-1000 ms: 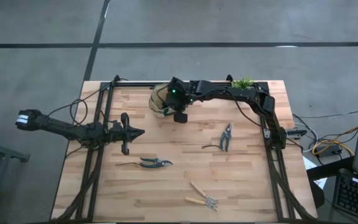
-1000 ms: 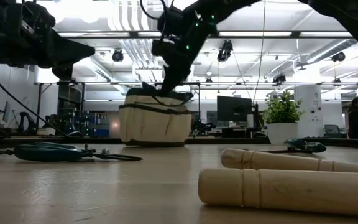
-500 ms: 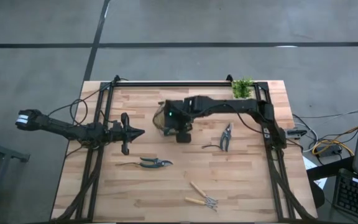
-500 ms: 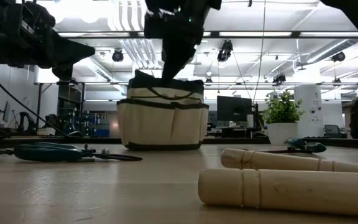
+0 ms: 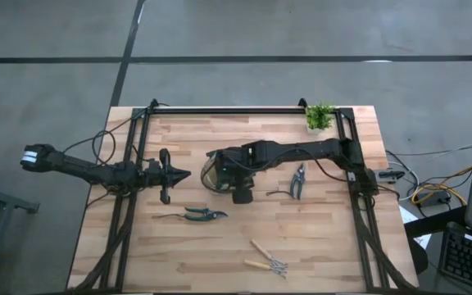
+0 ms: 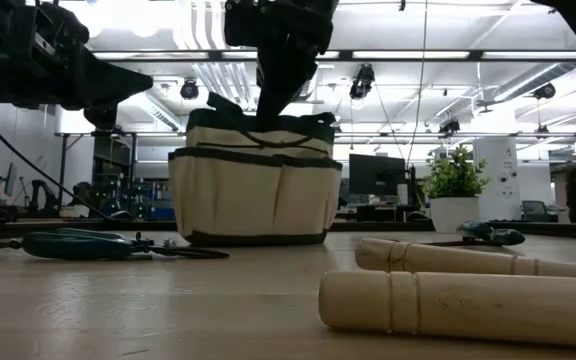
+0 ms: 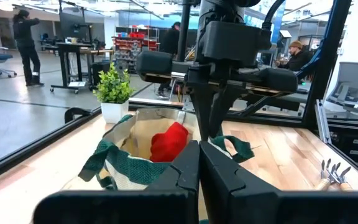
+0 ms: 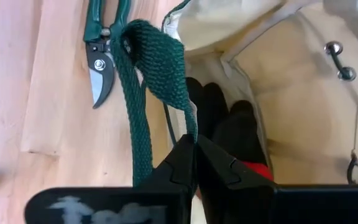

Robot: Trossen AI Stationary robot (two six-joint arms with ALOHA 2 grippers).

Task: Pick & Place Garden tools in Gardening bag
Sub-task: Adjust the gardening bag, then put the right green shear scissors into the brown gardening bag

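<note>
Since a second ago, the right gripper (image 5: 238,182) has dragged the gardening bag (image 5: 216,168) from the far edge of the table (image 5: 326,246) toward its middle, and the low view now shows the bag nearer and larger. Its fingers are clamped on the bag's dark green handle strap (image 8: 143,68), as the right wrist view shows. Left of the bag, the left gripper (image 5: 183,174) waits above the table with its fingers pressed together, holding nothing.

A red-and-black glove (image 7: 168,142) already lies inside the bag. Still out on the wood are one pair of pruning shears (image 5: 197,215) in front of the left arm, a second pair of shears (image 5: 297,181) just right of the bag, and two wooden-handled rake tools (image 5: 265,260) near the front edge. A small potted plant (image 5: 319,117) stands at the far right corner. By this showing, most of the task remains.
</note>
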